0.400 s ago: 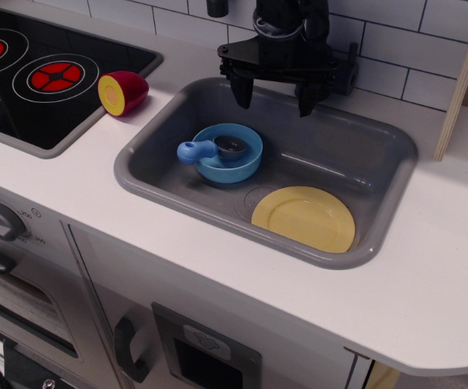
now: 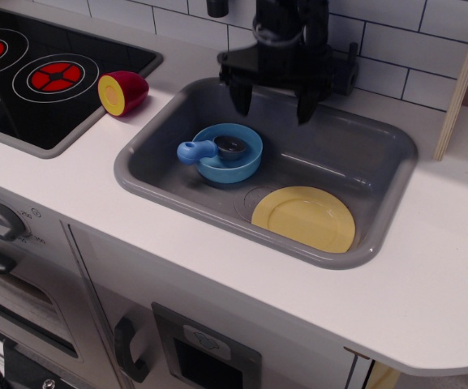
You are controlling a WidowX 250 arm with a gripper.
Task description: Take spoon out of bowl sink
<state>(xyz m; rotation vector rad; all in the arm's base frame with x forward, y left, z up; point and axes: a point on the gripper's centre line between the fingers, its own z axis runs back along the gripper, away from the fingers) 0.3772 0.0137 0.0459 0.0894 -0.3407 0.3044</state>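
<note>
The spoon lies in the light-blue bowl. Its dark grey scoop rests inside the bowl and its blue knobbed handle sticks out over the bowl's left rim. The bowl sits at the left of the grey sink. My black gripper hangs open and empty over the back of the sink, above and behind the bowl. Its two fingers point down, spread wide, apart from the spoon.
A flat yellow plate lies in the sink's front right. A red and yellow toy half-fruit sits on the white counter between the sink and the black stovetop. A tiled wall stands close behind the gripper.
The gripper has shifted slightly lower and looks a little blurred. The spoon, bowl and plate have not moved.
</note>
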